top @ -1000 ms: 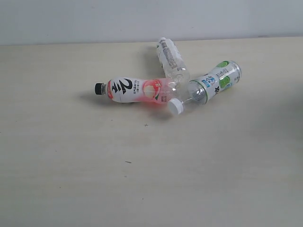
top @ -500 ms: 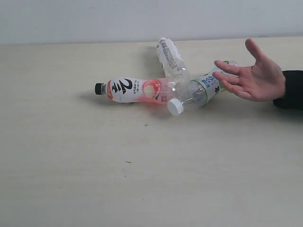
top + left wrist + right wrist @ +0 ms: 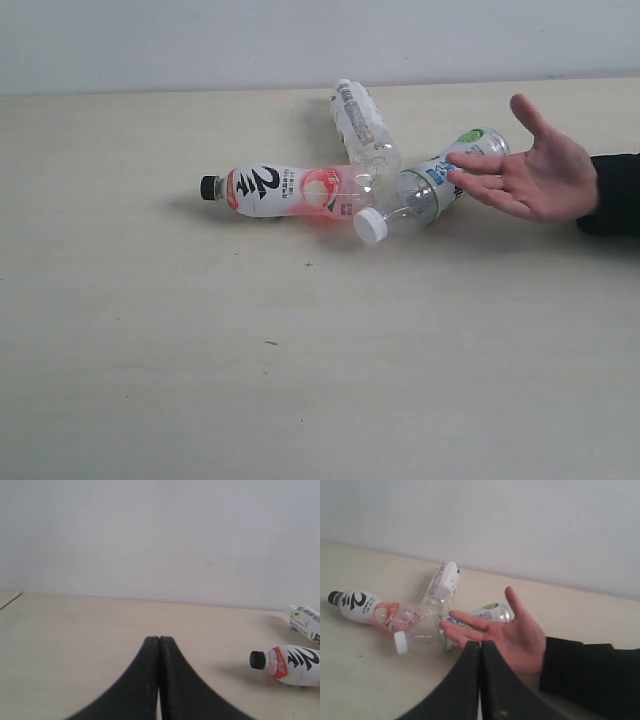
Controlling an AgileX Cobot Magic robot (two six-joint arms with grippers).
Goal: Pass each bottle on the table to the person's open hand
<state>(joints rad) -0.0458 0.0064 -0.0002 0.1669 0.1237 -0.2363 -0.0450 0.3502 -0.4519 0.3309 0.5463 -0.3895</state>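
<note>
Bare-skinned person's open hand (image 3: 535, 175) has just come in at right, palm up, fingers spread, holding nothing. We see 3 bottles (image 3: 290, 191) lying on table (image 3: 300, 400) by its fingertips; handover can start.

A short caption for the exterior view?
Three bottles lie clustered on the table, an open hand held out beside them.

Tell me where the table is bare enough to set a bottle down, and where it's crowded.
Bare: the whole near half of the table; also the stretch left of the black-capped bottle. Crowded: the far middle, where that bottle, the white-capped bottle and the white-print bottle meet, with the hand close by on the right.
</note>
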